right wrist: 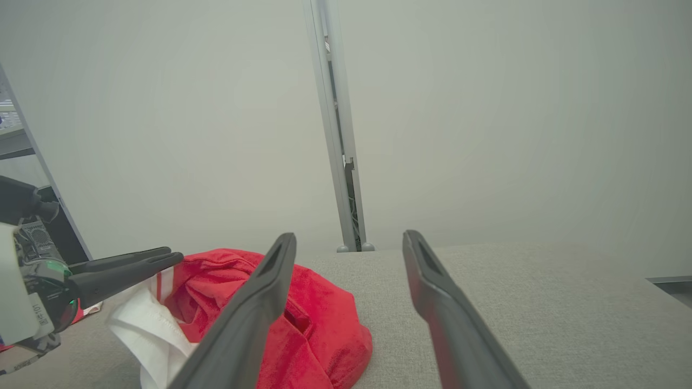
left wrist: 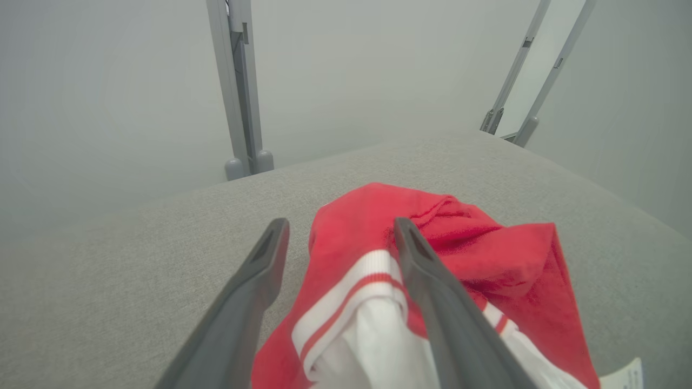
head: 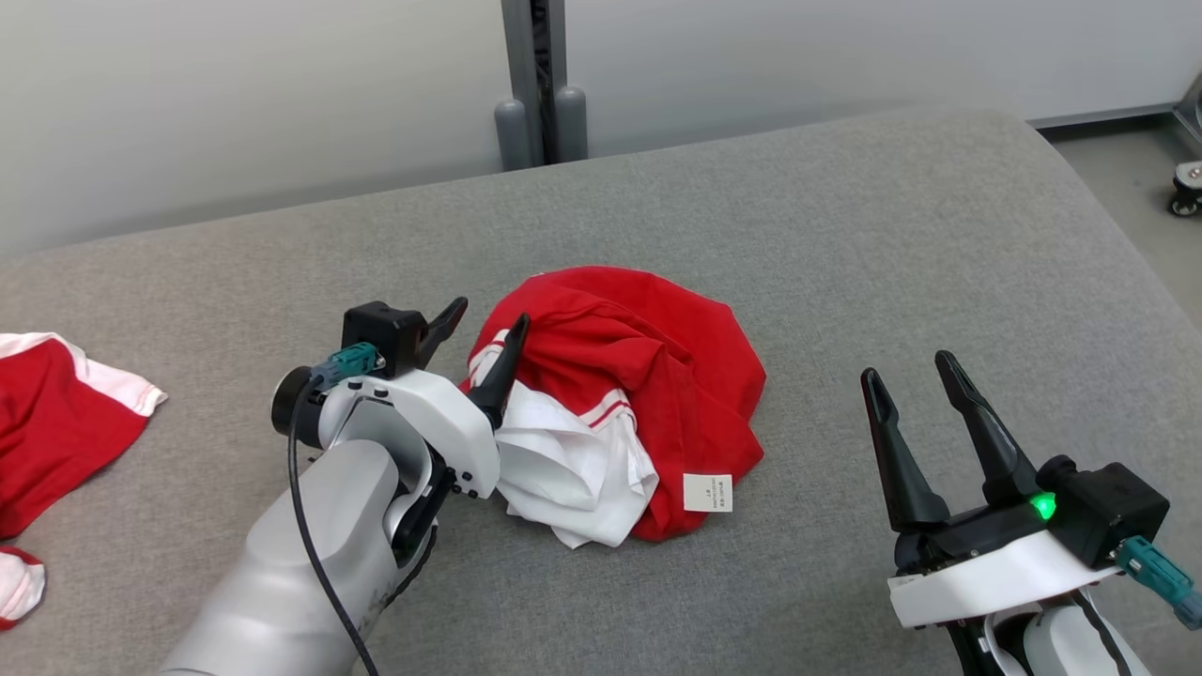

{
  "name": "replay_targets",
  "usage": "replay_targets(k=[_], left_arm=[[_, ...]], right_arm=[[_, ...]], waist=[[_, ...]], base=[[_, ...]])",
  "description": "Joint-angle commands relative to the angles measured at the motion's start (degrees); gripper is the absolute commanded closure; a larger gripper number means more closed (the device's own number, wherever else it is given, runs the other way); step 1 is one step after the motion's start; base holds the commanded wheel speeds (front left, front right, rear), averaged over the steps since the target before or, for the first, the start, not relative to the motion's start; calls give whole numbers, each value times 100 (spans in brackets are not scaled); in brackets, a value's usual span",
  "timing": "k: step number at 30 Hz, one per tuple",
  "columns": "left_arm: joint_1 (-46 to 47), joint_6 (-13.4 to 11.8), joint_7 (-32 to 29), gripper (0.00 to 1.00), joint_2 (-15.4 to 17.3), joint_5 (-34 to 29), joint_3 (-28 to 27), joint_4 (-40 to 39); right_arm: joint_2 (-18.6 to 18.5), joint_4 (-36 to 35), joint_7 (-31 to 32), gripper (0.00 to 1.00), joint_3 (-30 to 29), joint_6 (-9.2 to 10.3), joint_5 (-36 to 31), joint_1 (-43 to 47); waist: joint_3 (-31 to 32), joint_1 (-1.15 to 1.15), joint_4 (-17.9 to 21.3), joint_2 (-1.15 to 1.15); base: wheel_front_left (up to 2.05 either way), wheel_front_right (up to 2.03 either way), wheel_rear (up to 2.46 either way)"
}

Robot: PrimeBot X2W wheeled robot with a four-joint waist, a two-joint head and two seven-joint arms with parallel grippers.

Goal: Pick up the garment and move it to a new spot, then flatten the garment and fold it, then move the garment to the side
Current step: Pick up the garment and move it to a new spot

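**Garment bunched mid-surface, both tools wide and empty**

Garment [head: 639, 376] lies in a crumpled red heap near the middle of the grey padded surface [head: 845, 235]. Its white lining spills out at the near side, and a red-and-white striped hem is folded across the top. A small white tag [head: 707, 492] sticks out at its near right edge.

The left tool [head: 490, 312] stands wide at the heap's left edge, its two dark fingers well apart and clamping nothing. In the left wrist view the striped hem and white lining sit in the gap between the fingers. The finger nearer the garment runs along the red folds, though whether it presses on them or lies just above them cannot be told. The other finger is over bare grey surface just beside the cloth. The left forearm [head: 300, 563] comes up from the lower left of the head view and angles toward the heap, with the wrist turned so the fingers point away from the robot and slightly right.

The right tool [head: 906, 366] is also spread wide and holds nothing. It sits well apart from the garment on the right, above bare padding, with its fingers pointing away from the robot and leaning a little left. A green light [head: 1042, 508] glows on its body.

A second red-and-white cloth [head: 47, 413] lies at the far left edge of the surface, apart from the heap. A grey post [head: 540, 84] stands against the pale wall behind.
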State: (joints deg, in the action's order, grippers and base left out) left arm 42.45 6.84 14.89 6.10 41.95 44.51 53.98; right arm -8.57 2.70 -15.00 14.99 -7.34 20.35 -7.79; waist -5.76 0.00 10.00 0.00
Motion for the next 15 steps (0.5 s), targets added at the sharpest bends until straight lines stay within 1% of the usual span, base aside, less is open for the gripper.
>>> replay_targets(k=[1, 7, 9, 10, 12, 15], left_arm=[[-104, 17, 30, 0, 36, -32, -115, -144], [-509, 36, 29, 0, 310, -305, -448, -808], [-696, -19, 31, 0, 454, -426, -589, -1090], [-696, -19, 31, 0, 454, -426, -589, -1090], [-916, -107, 30, 0, 581, -510, -772, -1427], [-1321, -310, 31, 0, 737, -633, -1082, -1963]], right_arm=[[-51, 15, -32, 0, -17, -28, 29, 56], [-96, 7, -32, 0, -45, -28, 58, 184], [-106, 3, -31, 0, -56, -27, 59, 261], [-106, 3, -31, 0, -56, -27, 59, 261], [-113, -8, -32, 0, -81, -28, 61, 284], [-117, -34, -31, 0, -123, -27, 68, 377]], waist=[[106, 0, -97, 0], [282, 0, -234, 0], [329, 0, -280, 0], [329, 0, -280, 0], [363, 0, -329, 0], [411, 0, -421, 0]], base=[[0, 0, 0], [0, 0, 0], [0, 0, 0], [0, 0, 0], [0, 0, 0], [0, 0, 0]])
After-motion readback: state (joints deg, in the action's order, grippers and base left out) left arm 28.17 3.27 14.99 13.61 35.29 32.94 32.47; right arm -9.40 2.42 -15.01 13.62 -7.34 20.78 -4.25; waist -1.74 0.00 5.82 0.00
